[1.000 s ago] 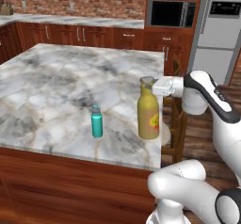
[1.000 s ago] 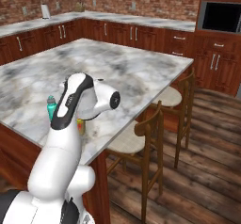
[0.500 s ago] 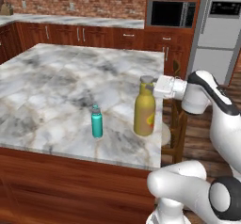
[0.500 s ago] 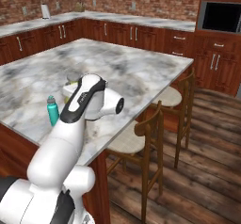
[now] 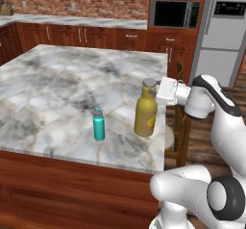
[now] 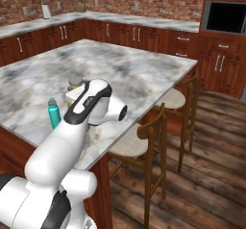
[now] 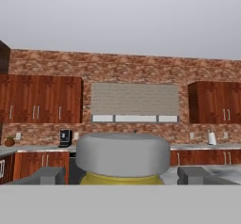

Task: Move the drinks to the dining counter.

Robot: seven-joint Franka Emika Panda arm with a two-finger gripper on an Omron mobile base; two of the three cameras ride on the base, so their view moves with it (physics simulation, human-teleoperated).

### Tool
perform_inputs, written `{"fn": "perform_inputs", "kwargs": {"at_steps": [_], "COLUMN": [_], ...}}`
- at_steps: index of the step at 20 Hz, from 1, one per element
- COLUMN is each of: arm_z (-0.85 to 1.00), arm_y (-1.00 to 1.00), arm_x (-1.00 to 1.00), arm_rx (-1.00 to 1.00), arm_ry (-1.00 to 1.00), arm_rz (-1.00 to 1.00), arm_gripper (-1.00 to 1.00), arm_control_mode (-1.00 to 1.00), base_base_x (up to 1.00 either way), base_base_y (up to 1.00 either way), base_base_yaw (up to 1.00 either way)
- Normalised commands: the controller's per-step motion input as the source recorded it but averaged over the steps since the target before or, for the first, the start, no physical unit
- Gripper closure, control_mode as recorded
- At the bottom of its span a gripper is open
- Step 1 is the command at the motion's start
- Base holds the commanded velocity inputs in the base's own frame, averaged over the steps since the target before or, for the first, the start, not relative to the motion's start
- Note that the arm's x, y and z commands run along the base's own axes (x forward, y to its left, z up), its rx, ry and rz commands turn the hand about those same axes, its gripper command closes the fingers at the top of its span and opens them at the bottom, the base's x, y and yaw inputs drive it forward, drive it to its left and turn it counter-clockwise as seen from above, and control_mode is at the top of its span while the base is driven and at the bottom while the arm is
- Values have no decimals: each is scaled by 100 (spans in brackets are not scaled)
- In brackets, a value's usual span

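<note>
Gripper [image 5: 153,89] closed on one yellow bottle [image 5: 145,111].

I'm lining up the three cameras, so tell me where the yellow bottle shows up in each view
Left base view: yellow bottle is held right of centre over the dining counter, in the gripper.
Right base view: its grey cap and a bit of its yellow body peek out at left, behind the arm.
Hand view: bottom centre, cap large between the fingertips.
Shared landmark: the brick wall.
</note>
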Motion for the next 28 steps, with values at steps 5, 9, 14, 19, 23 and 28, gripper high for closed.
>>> {"fn": "perform_inputs", "kwargs": {"at_steps": [5,9,14,19,23,28], "arm_z": [0,-3,-14,-10,-9,-10], "arm_y": [0,0,0,0,0,0], "arm_x": [0,0,0,0,0,1], "arm_rx": [0,0,0,0,0,0], "arm_ry": [0,0,-7,-7,-3,0], "arm_rz": [0,0,0,1,1,0], "arm_gripper": [100,100,100,100,100,100], "arm_control_mode": [-100,-100,-100,-100,-100,-100], "base_base_x": [0,0,0,0,0,0], "base_base_y": [0,0,0,0,0,0], "base_base_yaw": [0,0,0,0,0,0]}}
